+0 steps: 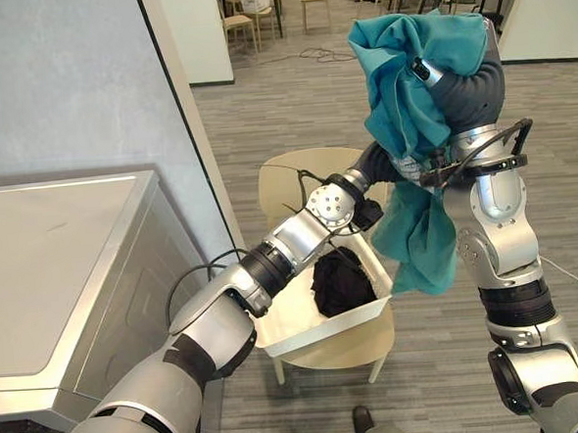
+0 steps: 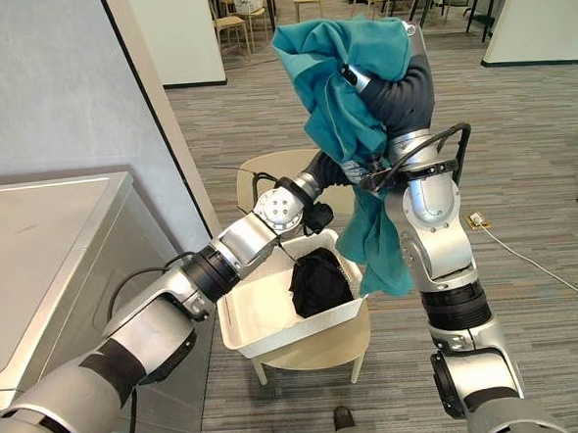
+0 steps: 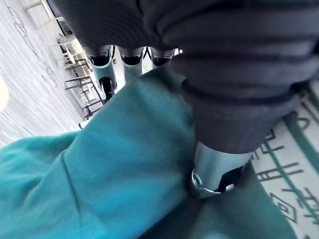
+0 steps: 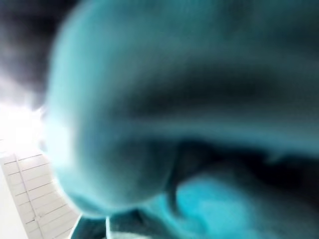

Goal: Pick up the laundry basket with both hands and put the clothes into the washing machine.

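A teal cloth [image 1: 410, 101] hangs high over the basket, draped over my raised right hand [image 1: 467, 83], whose thumb presses on it. In the right wrist view the teal cloth [image 4: 174, 99] lies right against the camera. My left hand [image 1: 376, 160] reaches up into the cloth from the left. In the left wrist view its fingers [image 3: 102, 69] and thumb close on the teal cloth [image 3: 124, 164]. Below, the white laundry basket [image 1: 321, 330] sits on a beige chair [image 1: 351, 348] with a black garment [image 1: 342, 280] inside.
The grey washing machine [image 1: 56, 260] stands at my left, its lid shut, against a blue-grey wall [image 1: 65, 83]. A white cable [image 2: 547, 269] runs over the grey plank floor at right. Chairs and tables [image 1: 257, 7] stand far behind.
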